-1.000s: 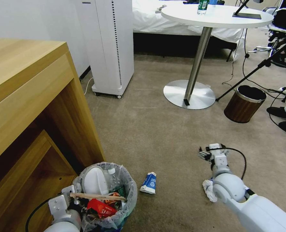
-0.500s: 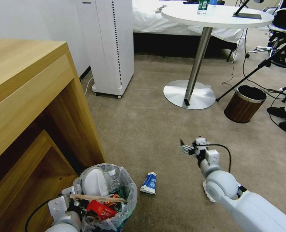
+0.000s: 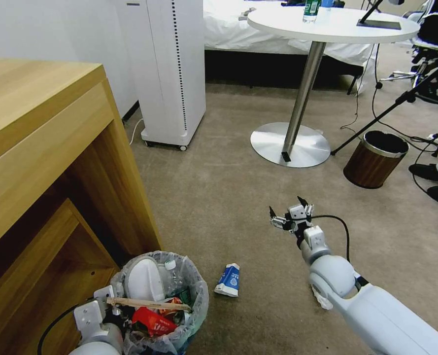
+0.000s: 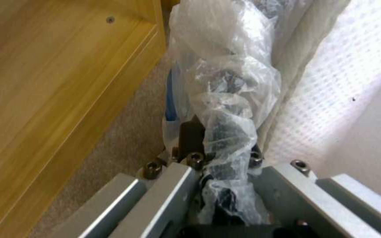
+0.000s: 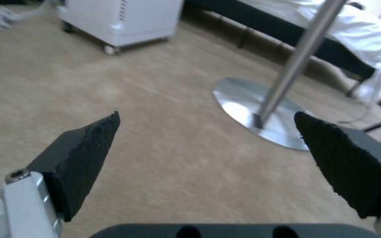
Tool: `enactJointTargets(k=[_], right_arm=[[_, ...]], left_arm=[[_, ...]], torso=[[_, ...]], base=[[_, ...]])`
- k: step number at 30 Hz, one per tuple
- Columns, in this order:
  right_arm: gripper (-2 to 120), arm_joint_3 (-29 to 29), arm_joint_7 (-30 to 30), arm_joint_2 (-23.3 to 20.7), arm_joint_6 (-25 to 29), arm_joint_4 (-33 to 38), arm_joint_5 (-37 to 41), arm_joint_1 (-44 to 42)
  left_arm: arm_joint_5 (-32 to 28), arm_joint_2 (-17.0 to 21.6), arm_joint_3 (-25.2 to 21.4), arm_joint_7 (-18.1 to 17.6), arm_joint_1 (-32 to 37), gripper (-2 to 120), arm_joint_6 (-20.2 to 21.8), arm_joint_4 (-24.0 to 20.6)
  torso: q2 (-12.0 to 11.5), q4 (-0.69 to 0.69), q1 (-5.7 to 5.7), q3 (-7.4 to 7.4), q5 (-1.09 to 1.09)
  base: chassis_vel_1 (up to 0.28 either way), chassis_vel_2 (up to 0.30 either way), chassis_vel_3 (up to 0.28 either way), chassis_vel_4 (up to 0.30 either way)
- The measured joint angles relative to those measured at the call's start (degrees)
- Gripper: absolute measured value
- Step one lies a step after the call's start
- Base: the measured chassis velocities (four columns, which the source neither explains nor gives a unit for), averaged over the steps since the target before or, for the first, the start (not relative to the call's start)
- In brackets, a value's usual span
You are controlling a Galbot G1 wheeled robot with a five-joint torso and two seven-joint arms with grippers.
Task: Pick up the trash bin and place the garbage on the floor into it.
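One blue-white carton (image 3: 227,280) near the spread, empty right pincer (image 3: 287,212), apart.

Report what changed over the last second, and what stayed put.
The right gripper swung toward the robot's left and farther out over the floor; its fingers, open before, are still open and empty. The left gripper stays clamped on the trash bin. The blue-white carton and crumpled paper lie unmoved.
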Motion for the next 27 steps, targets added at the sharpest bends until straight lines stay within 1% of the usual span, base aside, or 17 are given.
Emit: enactJointTargets(k=[2, 4, 6, 7, 9, 10, 11, 13, 14, 15, 18, 19, 21, 22, 24, 26, 27], right_arm=[[100, -0.54, -2.53, -0.2, -1.21, 2.14, 1.67, -0.06], [100, -1.36, -2.53, -0.15, -2.08, 2.68, 2.93, 0.24], [100, -3.41, 2.81, 0.5, -8.2, 5.31, 8.25, 1.19], [100, -3.41, 2.81, 0.5, -8.2, 5.31, 8.25, 1.19], [100, -4.05, 5.09, 1.45, -12.23, 7.4, 12.57, 1.94], [100, -4.11, 4.74, 2.06, -14.06, 8.49, 14.81, 2.44], [100, -4.11, 4.74, 2.06, -14.06, 8.49, 14.81, 2.44], [100, -4.14, 3.07, 2.75, -18.3, 9.87, 18.54, 3.25], [100, -4.14, 3.07, 2.75, -18.3, 9.87, 18.54, 3.25], [100, -4.34, 2.64, 2.97, -20.31, 10.23, 20.18, 3.62], [100, -4.67, 2.04, 3.2, -21.75, 10.4, 22.03, 3.98], [100, -4.83, 2.0, 3.44, -23.17, 10.55, 23.82, 4.32], [100, -5.46, 4.17, 4.08, -25.32, 10.51, 26.64, 5.04], [100, -5.46, 4.17, 4.08, -25.32, 10.51, 26.64, 5.04], [100, -5.88, 6.75, 4.67, -28.04, 9.24, 28.9, 5.98], [100, -5.86, 6.71, 4.7, -28.51, 8.64, 29.06, 6.27], [100, -5.59, 6.27, 4.75, -29.96, 8.0, 29.44, 6.6]], left_arm=[[0.04, -0.23, -0.01, -0.01, 0.02, 0, 0.0, 0.07], [0.04, -0.31, -0.05, -0.01, 0.09, 0, 0.0, 0.08], [-0.13, -0.3, -0.35, 0.08, 0.27, 0, 0.0, -0.15], [-0.13, -0.3, -0.35, 0.08, 0.27, 0, 0.0, -0.15], [-0.5, -0.24, -0.63, 0.17, 0.23, 0, 0.03, -0.45], [-0.78, -0.21, -0.71, 0.24, 0.26, 0, 0.09, -0.58], [-0.78, -0.21, -0.71, 0.24, 0.26, 0, 0.09, -0.58], [-0.8, -0.34, -0.65, 0.44, 0.57, 0, 0.3, -0.68], [-0.8, -0.34, -0.65, 0.44, 0.57, 0, 0.3, -0.68], [-0.55, -0.58, -0.46, 0.48, 0.66, 0, 0.42, -0.63], [-0.19, -0.95, -0.18, 0.56, 0.68, 0, 0.49, -0.43], [0.06, -1.21, 0.0, 0.61, 0.61, 0, 0.54, -0.29], [0.36, -1.4, 0.19, 0.63, 0.53, 0, 0.6, -0.15], [0.36, -1.4, 0.19, 0.63, 0.53, 0, 0.6, -0.15], [0.63, -1.56, 0.3, 0.65, 0.45, 0, 0.63, 0.08], [0.73, -1.57, 0.32, 0.64, 0.52, 0, 0.63, 0.13], [0.82, -1.57, 0.33, 0.64, 0.67, 0, 0.66, 0.17]], torso=[[0.0, 0.0, 0.0, -0.01, -0.01], [0.0, 0.0, 0.0, 0.0, -0.01], [0.0, 0.01, 0.0, 0.0, 0.01], [0.0, 0.01, 0.0, 0.0, 0.01], [0.0, 0.01, 0.0, 0.0, 0.01], [0.0, 0.01, 0.0, 0.0, 0.01], [0.0, 0.01, 0.0, 0.0, 0.01], [0.0, 0.01, 0.0, 0.0, 0.01], [0.0, 0.01, 0.0, 0.0, 0.01], [0.0, 0.01, 0.0, 0.0, 0.0], [0.0, 0.01, 0.0, 0.0, 0.0], [0.0, 0.01, 0.0, -0.01, 0.0], [0.0, 0.01, 0.0, -0.01, 0.0], [0.0, 0.01, 0.0, -0.01, 0.0], [0.0, 0.01, 0.0, 0.0, 0.0], [0.0, 0.01, 0.0, 0.0, 0.01], [0.0, 0.01, 0.0, 0.0, 0.01]], base=[[0.0, 0.0, 0.0, 0.0], [0.0, 0.0, 0.0, 0.0], [0.0, 0.0, 0.0, 0.0], [0.0, 0.0, 0.0, 0.0], [0.0, 0.0, 0.0, 0.0], [0.0, 0.0, 0.0, 0.0], [0.0, 0.0, 0.0, 0.0], [0.0, 0.0, 0.0, 0.0], [0.0, 0.0, 0.0, 0.0], [0.0, 0.0, 0.0, 0.0], [0.0, 0.0, 0.0, 0.0], [0.0, 0.0, 0.0, 0.0], [0.0, 0.0, 0.0, 0.0], [0.0, 0.0, 0.0, 0.0], [0.0, 0.0, 0.0, 0.0], [0.0, 0.0, 0.0, 0.0], [0.0, 0.0, 0.0, 0.0]])
